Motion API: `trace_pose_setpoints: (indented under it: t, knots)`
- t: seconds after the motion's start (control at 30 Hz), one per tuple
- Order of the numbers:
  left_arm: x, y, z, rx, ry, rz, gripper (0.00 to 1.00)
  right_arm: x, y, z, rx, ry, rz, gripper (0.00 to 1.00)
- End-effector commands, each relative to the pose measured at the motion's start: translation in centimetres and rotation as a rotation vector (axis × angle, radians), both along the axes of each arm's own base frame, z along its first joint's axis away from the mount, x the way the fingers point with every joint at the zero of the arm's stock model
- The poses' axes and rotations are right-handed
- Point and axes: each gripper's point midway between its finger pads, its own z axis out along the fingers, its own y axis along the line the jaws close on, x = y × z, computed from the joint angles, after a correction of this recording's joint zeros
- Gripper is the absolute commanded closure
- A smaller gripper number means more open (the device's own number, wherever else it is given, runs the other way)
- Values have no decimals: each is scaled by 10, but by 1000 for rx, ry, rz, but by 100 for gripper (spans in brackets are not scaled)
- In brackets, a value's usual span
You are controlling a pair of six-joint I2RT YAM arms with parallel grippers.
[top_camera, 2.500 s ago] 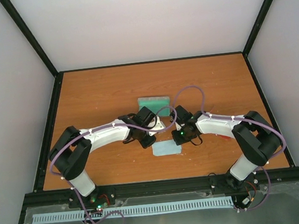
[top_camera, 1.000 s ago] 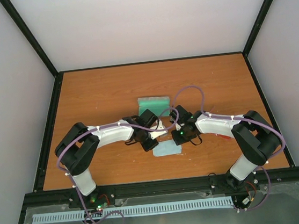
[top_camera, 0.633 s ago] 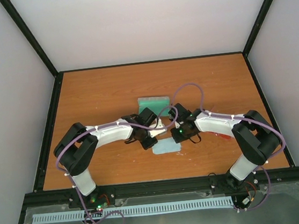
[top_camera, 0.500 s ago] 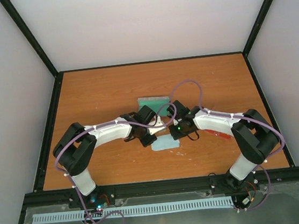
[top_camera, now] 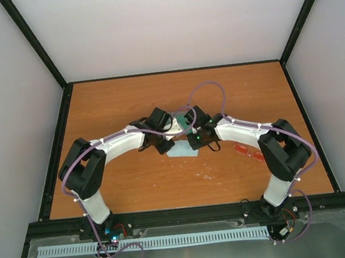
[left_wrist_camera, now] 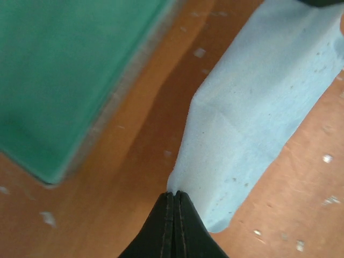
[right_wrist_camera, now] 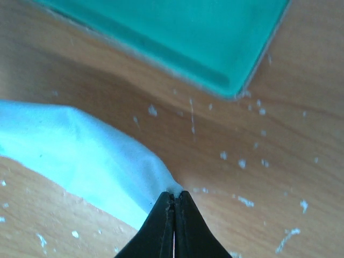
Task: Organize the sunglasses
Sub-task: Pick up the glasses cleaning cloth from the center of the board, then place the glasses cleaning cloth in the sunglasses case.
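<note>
The wooden table fills the floor of the enclosure, and the two arms reach in from its near edge to meet close together near its middle. Under their wrists lies the open grey case, teal lining up, largely covered in the overhead view. Just on the near side of the case sits the pale blue cloth, apart from the case's edge by a strip of bare wood. The sunglasses, red-orange, lie flat on the table to the right of the cloth, beside the right arm's forearm, well apart from the case and in neither pincer. The left gripper is pinched tight on one corner of the cloth, which rises in a ridge towards it; the right gripper is likewise clamped on another corner.
</note>
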Motion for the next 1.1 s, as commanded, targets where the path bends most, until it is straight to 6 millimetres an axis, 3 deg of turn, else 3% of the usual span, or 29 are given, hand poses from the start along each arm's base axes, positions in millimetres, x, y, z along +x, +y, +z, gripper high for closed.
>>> trace_pose_setpoints:
  t: [0.0,0.5,1.07]
  knots:
    - [34,-2,15,-16,-82,-9,100,26,11,10,-8,-69,4,97]
    - [74,-8,22,-32,-151,-12,100,75,18,22,-53,-156,-37,97]
    - [110,7,26,-38,-183,28,100,108,14,27,-61,-205,-58,97]
